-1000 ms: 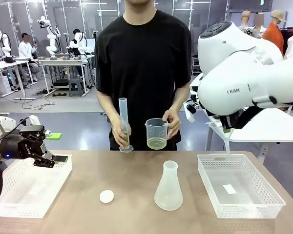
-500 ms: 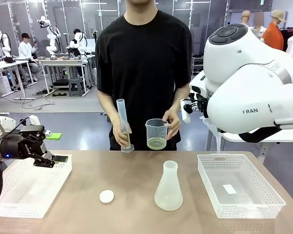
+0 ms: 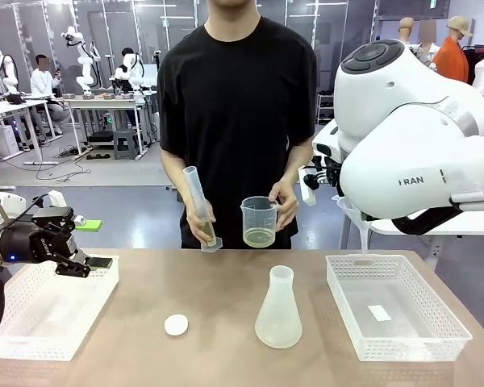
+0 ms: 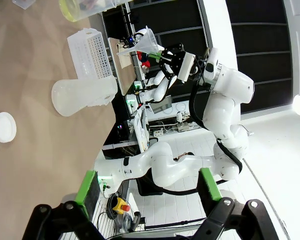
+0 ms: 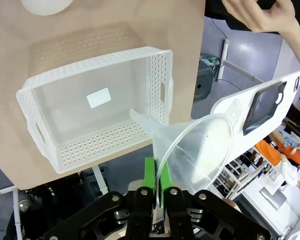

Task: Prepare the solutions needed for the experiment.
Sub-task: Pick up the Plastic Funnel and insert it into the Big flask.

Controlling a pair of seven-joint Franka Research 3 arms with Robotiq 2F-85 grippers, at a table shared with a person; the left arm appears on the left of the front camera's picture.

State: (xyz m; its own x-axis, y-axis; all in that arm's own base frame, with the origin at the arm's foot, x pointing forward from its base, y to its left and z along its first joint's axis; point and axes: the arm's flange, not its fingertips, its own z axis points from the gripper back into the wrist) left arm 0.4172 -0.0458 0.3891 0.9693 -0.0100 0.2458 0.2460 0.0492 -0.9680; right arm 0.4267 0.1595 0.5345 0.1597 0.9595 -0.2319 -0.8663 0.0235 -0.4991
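The person across the table holds a clear beaker [image 3: 259,221] with a shallow layer of the pale yellow solution [image 3: 259,237] in one hand. The other hand holds a tilted graduated cylinder [image 3: 198,206]. An empty conical flask [image 3: 278,310] stands mid-table, also in the left wrist view [image 4: 82,93]. My right gripper [image 5: 156,175] is shut on the rim of a clear funnel [image 5: 202,152], which hangs above the right basket's far-left corner [image 3: 352,216]. Over the left basket my left gripper [image 4: 148,186] stands open, nothing between its fingers.
A white perforated basket [image 3: 397,305] with a small label inside sits at the right, also under my right wrist [image 5: 65,102]. Another white basket [image 3: 44,310] lies at the left. A small white round cap [image 3: 176,325] rests on the table to the left of the flask.
The person has tilted the cylinder further, its top leaning left. My right arm has swung, carrying the funnel up and slightly left. The left arm has not moved.
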